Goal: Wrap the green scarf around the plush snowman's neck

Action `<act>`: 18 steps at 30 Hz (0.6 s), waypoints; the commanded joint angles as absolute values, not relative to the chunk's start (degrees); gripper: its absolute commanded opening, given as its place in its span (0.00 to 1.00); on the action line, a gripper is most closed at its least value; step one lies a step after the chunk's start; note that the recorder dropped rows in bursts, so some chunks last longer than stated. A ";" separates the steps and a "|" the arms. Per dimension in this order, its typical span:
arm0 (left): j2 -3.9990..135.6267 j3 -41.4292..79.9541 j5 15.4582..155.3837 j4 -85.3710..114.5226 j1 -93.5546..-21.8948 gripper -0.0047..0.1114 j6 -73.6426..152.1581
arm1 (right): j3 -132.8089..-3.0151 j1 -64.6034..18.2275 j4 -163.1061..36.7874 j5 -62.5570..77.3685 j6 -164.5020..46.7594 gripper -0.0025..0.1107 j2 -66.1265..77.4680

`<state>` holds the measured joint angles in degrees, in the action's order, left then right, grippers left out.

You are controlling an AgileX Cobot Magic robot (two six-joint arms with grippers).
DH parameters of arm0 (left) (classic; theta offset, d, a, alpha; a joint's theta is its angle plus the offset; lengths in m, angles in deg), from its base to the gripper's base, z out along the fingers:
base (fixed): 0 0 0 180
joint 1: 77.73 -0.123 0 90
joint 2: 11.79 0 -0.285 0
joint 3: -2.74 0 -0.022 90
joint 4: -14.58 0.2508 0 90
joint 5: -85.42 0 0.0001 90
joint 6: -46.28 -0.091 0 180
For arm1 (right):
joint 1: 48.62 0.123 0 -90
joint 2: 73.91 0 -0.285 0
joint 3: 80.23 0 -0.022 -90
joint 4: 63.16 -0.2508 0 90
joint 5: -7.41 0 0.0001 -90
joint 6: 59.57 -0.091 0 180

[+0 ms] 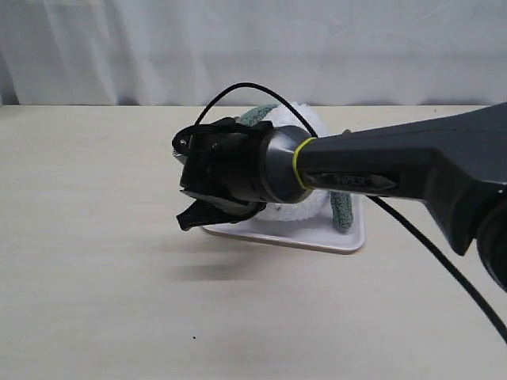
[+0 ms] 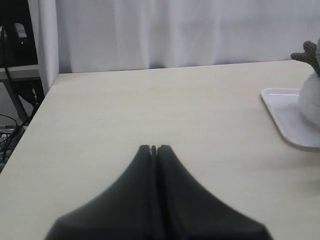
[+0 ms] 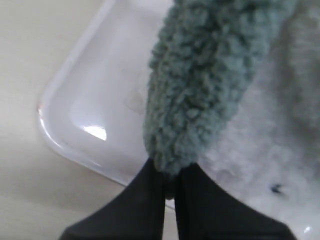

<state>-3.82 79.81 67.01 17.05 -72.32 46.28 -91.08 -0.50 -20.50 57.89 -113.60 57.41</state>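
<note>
The plush snowman (image 1: 307, 120) stands on the white tray (image 1: 333, 237), mostly hidden behind my right arm. The green scarf (image 1: 257, 115) shows over its top, and another stretch hangs down its right side. My right gripper (image 1: 192, 217) reaches across in front of the toy, above the tray's front left corner. In the right wrist view this gripper (image 3: 171, 169) is shut on the end of the green scarf (image 3: 210, 85), which runs beside the snowman's white fluff (image 3: 272, 145). My left gripper (image 2: 154, 148) is shut with nothing in it, over bare table away from the tray.
The tray's rim (image 3: 60, 140) lies just under the right fingers. In the left wrist view the tray (image 2: 285, 117) and the toy's white edge (image 2: 311, 100) sit far to one side. A black cable (image 1: 444, 269) trails from the right arm. A white curtain hangs behind the table.
</note>
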 commanded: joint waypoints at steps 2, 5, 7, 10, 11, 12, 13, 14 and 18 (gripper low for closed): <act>-4.00 79.95 67.75 16.89 -72.45 0.04 46.28 | -91.43 -0.45 -22.89 61.78 -107.62 0.06 54.09; -4.00 79.95 67.75 16.89 -72.45 0.04 46.28 | -91.43 -0.45 -23.71 64.70 -104.22 0.06 53.41; -4.00 79.95 67.75 16.89 -72.45 0.04 46.28 | -91.43 -0.45 -23.47 67.67 -102.48 0.06 53.33; -4.00 79.95 67.75 16.89 -72.45 0.04 46.28 | -91.43 -0.45 -21.27 72.04 -101.62 0.06 53.17; -4.00 79.95 67.75 16.89 -72.45 0.04 46.28 | -91.43 -0.45 -20.72 73.09 -101.62 0.06 53.02; -4.00 79.95 67.75 16.89 -72.45 0.04 46.28 | -91.43 -0.45 -20.18 74.40 -101.49 0.06 52.91; -4.00 79.95 67.75 16.89 -72.45 0.04 46.28 | -91.43 -0.45 -19.69 75.34 -101.35 0.06 52.77; -4.00 79.95 67.75 16.89 -72.45 0.04 46.28 | -91.43 -0.45 -19.19 76.30 -101.19 0.06 52.77; -4.00 79.95 67.75 16.89 -72.45 0.04 46.28 | -91.43 -0.45 -18.90 77.37 -99.72 0.06 52.67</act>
<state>-3.82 79.81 67.01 17.05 -72.32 46.28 -91.08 -0.50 -19.67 76.12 -101.30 53.39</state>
